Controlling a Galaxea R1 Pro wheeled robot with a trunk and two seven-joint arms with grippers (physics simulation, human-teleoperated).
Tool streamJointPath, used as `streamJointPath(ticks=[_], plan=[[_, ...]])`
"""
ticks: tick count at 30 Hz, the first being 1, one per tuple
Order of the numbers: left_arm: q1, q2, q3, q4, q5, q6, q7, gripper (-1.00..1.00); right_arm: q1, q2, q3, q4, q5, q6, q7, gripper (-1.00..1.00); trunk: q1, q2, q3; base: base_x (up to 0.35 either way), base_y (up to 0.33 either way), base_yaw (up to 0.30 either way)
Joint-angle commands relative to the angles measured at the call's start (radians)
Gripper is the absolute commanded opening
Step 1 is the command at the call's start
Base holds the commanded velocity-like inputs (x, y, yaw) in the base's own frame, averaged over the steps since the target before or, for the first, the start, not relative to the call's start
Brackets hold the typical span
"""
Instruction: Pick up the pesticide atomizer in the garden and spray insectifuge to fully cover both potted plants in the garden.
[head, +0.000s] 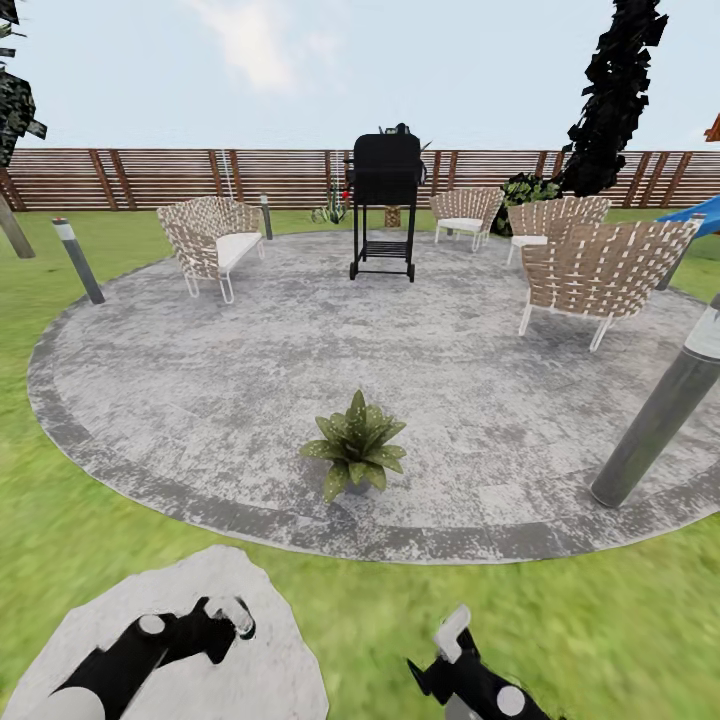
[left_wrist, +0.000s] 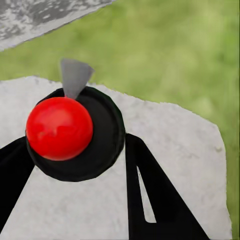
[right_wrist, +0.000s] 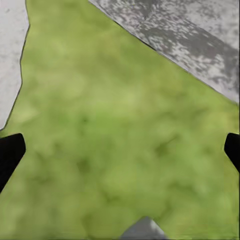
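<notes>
Left gripper (left_wrist: 82, 165): fingers closed on what seems to be the pesticide atomizer (left_wrist: 60, 128), its red top facing the wrist camera, above a pale stepping stone (head: 250, 650).
Right gripper (right_wrist: 120, 150): fingers spread wide over lawn (right_wrist: 120, 125), holding nothing.
Potted plant (head: 355, 447): on the round patio's (head: 200, 380) near edge, straight ahead.
Far side: woven chairs (head: 600, 270), black grill (head: 385, 205), slatted fence (head: 150, 178).

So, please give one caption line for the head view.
A potted plant on the round paved patio, chairs and grill behind.
</notes>
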Motion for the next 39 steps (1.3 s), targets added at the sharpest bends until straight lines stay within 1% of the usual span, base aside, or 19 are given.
streamJointPath(ticks=[1,2,4,5,6,7,9,11,12,14,17,18,20,21,26,31,35,36,39], plan=[[0.028,0.0,0.031,0.0,0.059,-0.035,0.068,-1.0,-0.001,0.008,-0.003,0.062,-0.002,-0.071,-0.084,1.0,0.0,0.0,-0.001,0.0,0.0,0.0],[0.049,0.0,0.051,0.0,0.094,-0.053,0.114,-1.0,-0.001,0.013,-0.003,0.098,-0.012,-0.106,-0.136,1.0,0.0,0.0,-0.001,0.0,0.0,0.0],[0.089,-0.004,0.078,0.001,0.146,-0.093,0.212,-1.0,0.0,0.017,-0.003,0.157,-0.039,-0.155,-0.232,1.0,0.0,0.0,-0.001,0.0,0.0,0.0],[0.117,-0.008,0.088,0.001,0.176,-0.129,0.29,-1.0,0.0,0.019,-0.004,0.189,-0.064,-0.184,-0.287,1.0,0.0,0.0,-0.001,0.0,0.0,0.0],[0.136,-0.01,0.093,0.002,0.193,-0.152,0.34,-1.0,0.0,0.02,-0.004,0.204,-0.082,-0.201,-0.314,1.0,0.0,0.0,-0.001,0.0,0.0,0.0],[0.163,-0.015,0.097,0.002,0.218,-0.182,0.417,-1.0,0.0,0.019,-0.005,0.218,-0.115,-0.223,-0.339,1.0,0.0,0.0,-0.001,0.0,0.0,0.0],[0.193,-0.018,0.1,0.001,0.248,-0.205,0.494,-1.0,0.001,0.018,-0.005,0.226,-0.168,-0.239,-0.356,1.0,0.0,0.0,-0.001,0.0,0.0,0.0],[0.219,-0.019,0.102,0.001,0.298,-0.217,0.563,-1.0,0.003,0.014,-0.005,0.231,-0.263,-0.249,-0.363,1.0,0.0,0.0,-0.001,0.0,0.0,0.0],[0.224,-0.019,0.102,0.002,0.312,-0.218,0.571,-1.0,0.003,0.013,-0.004,0.23,-0.286,-0.251,-0.363,1.0,0.0,0.0,-0.001,0.0,0.0,0.0],[0.23,-0.025,0.1,0.014,0.329,-0.217,0.58,-1.0,0.004,0.011,-0.003,0.231,-0.313,-0.252,-0.363,1.0,0.0,0.0,-0.001,0.0,0.0,0.0],[0.232,-0.05,0.096,0.091,0.33,-0.22,0.581,-1.0,0.004,0.01,-0.003,0.232,-0.324,-0.253,-0.364,1.0,0.0,0.0,-0.001,0.0,0.0,0.0],[0.232,-0.06,0.099,0.116,0.336,-0.222,0.585,-1.0,0.004,0.009,-0.003,0.232,-0.327,-0.252,-0.365,1.0,0.0,0.0,-0.001,0.0,0.0,0.0],[0.232,-0.061,0.104,0.121,0.345,-0.223,0.587,-1.0,0.004,0.009,-0.004,0.232,-0.329,-0.252,-0.365,1.0,0.0,0.0,-0.001,0.0,0.0,0.0],[0.232,-0.058,0.105,0.123,0.358,-0.223,0.588,-1.0,0.004,0.01,-0.006,0.23,-0.33,-0.249,-0.365,1.0,0.0,0.0,-0.001,0.0,0.0,0.026],[0.232,-0.055,0.104,0.122,0.365,-0.222,0.591,-1.0,0.004,0.01,-0.005,0.231,-0.331,-0.25,-0.367,1.0,0.0,0.0,-0.001,0.0,0.0,0.196],[0.232,-0.06,0.102,0.123,0.366,-0.222,0.592,-1.0,0.004,0.009,-0.005,0.235,-0.331,-0.25,-0.367,1.0,0.0,0.0,-0.001,-0.004,0.0,0.271],[0.232,-0.061,0.103,0.125,0.372,-0.222,0.592,-1.0,0.005,0.014,-0.004,0.273,-0.332,-0.25,-0.367,1.0,0.0,0.0,-0.001,-0.205,0.0,0.278],[0.232,-0.061,0.103,0.125,0.38,-0.222,0.592,-1.0,0.005,0.015,-0.004,0.278,-0.332,-0.25,-0.367,1.0,0.0,0.0,-0.001,-0.304,0.005,0.278],[0.232,-0.062,0.102,0.128,0.423,-0.222,0.592,-1.0,0.006,0.016,-0.004,0.288,-0.332,-0.249,-0.367,1.0,0.0,0.0,-0.001,-0.321,0.088,0.279]])
